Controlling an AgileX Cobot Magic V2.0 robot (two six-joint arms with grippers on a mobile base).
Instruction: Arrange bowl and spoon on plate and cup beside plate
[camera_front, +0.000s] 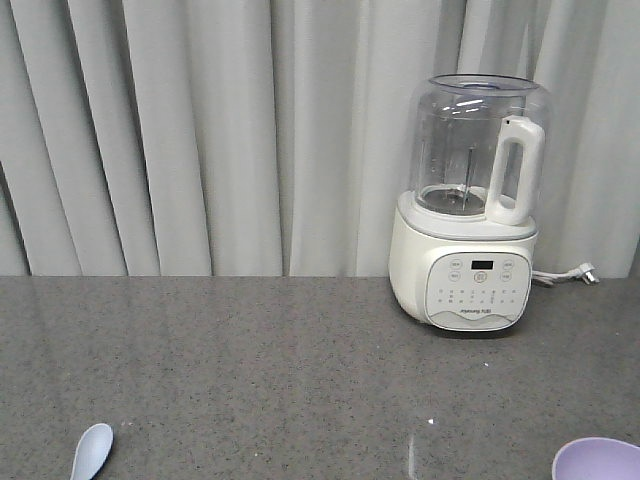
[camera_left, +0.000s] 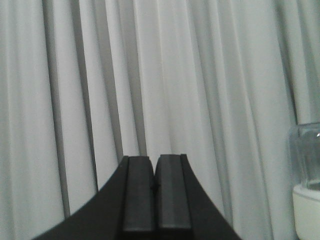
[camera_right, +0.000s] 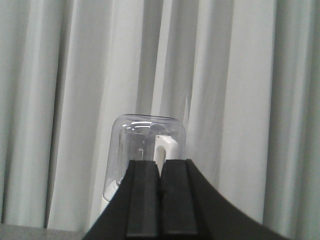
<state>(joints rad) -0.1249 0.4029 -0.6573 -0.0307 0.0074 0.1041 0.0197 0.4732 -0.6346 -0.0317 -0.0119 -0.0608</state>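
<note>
The spoon (camera_front: 92, 450) lies lower left on the counter (camera_front: 300, 360), its axis near-vertical in frame and probably nearer the left gripper (camera_left: 155, 190). That and the right gripper (camera_right: 161, 195) face curtains (camera_front: 200, 130), jaws together, empty.

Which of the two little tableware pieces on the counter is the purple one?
The bowl, cut off at the bottom right corner; the spoon at bottom left is pale blue.
</note>
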